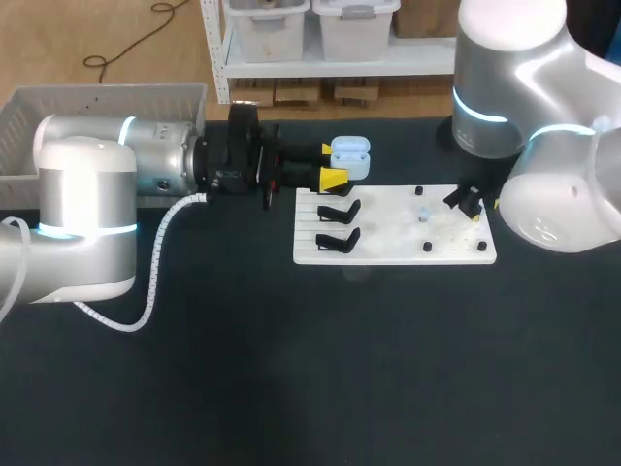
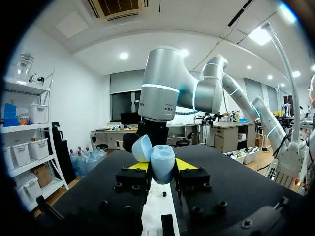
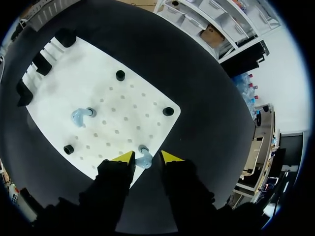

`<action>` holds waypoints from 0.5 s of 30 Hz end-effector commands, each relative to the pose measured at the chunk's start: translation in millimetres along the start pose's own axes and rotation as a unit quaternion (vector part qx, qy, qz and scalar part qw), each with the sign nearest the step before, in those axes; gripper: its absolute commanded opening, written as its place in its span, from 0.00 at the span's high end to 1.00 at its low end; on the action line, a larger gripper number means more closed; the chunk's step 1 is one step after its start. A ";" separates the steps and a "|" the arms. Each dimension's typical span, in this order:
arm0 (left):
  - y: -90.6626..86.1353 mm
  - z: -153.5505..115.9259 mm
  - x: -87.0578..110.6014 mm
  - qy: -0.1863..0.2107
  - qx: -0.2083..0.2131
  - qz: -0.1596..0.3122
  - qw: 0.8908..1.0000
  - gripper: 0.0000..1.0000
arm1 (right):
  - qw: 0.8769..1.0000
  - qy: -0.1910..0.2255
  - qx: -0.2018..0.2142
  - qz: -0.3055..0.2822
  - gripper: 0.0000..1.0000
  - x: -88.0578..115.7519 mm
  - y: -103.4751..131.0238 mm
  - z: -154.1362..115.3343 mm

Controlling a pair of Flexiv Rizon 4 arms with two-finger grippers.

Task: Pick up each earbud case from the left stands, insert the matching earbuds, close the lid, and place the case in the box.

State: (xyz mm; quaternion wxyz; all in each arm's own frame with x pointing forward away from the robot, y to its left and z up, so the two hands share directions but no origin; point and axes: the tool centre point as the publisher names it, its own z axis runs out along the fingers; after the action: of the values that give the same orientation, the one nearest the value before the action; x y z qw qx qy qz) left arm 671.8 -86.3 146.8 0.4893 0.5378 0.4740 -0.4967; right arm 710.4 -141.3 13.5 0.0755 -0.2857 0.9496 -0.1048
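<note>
1. Clock directions are read on the head view from the middle of the white board (image 1: 388,248), with 12 pointing away from the robot. The board lies flat on the black table (image 1: 291,379).
2. The black stands (image 1: 338,239) line the board's left edge, at roughly 8 to 9 o'clock.
3. One light blue earbud (image 3: 81,117) sits against a peg (image 3: 91,112) just beside the middle, around 2 o'clock.
4. The right gripper (image 3: 146,157) is at 3 o'clock, at the board's right edge, pointing down at it. A second earbud (image 3: 144,160) sits between its yellow tips. There's a sliver of gap on either side, so the fingers are released and only straddle it without gripping.
5. The left gripper (image 2: 161,167) is at about 11 o'clock, just past the board's far-left corner. It reaches in sideways and is clenched on the earbud case (image 2: 162,164), with a yellow tip pressed on each side. The case is light blue, its lid (image 2: 142,147) is flipped open, and it's held up off the stands.
6. Furthest out, near 10 o'clock at the table's far-left corner, is the pale box (image 1: 107,102), well apart from the case.
</note>
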 end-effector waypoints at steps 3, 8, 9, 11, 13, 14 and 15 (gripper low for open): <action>-1.4 -0.2 0.7 -0.001 -0.002 0.001 1.000 1.00 | 1.000 -0.006 0.007 0.002 0.69 2.5 1.9 2.0; -1.4 -0.2 0.7 -0.001 -0.002 0.001 1.000 1.00 | 1.000 -0.007 0.009 0.003 0.70 2.1 2.1 2.9; -1.4 -0.2 0.7 -0.001 -0.002 0.001 1.000 1.00 | 1.000 -0.007 0.009 0.004 0.71 2.0 2.1 3.0; -1.4 -0.2 0.7 -0.001 -0.002 0.001 1.000 1.00 | 1.000 -0.007 0.010 0.004 0.76 1.9 2.1 3.2; -1.4 -0.2 0.7 -0.001 -0.002 0.001 1.000 1.00 | 1.000 -0.007 0.010 0.004 0.81 1.8 2.2 3.6; -1.4 -0.2 0.7 -0.001 -0.002 0.001 1.000 1.00 | 1.000 -0.007 0.011 0.004 0.87 1.8 2.3 3.7; -1.4 -0.2 0.7 -0.001 -0.002 0.001 1.000 1.00 | 1.000 -0.007 0.011 0.005 0.97 1.8 2.5 3.8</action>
State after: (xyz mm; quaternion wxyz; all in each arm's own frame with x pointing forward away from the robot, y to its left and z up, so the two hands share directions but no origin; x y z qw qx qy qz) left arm 671.8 -86.3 146.8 0.4893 0.5378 0.4740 -0.4967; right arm 709.7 -140.7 10.0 0.0826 -0.2819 0.9493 -0.1117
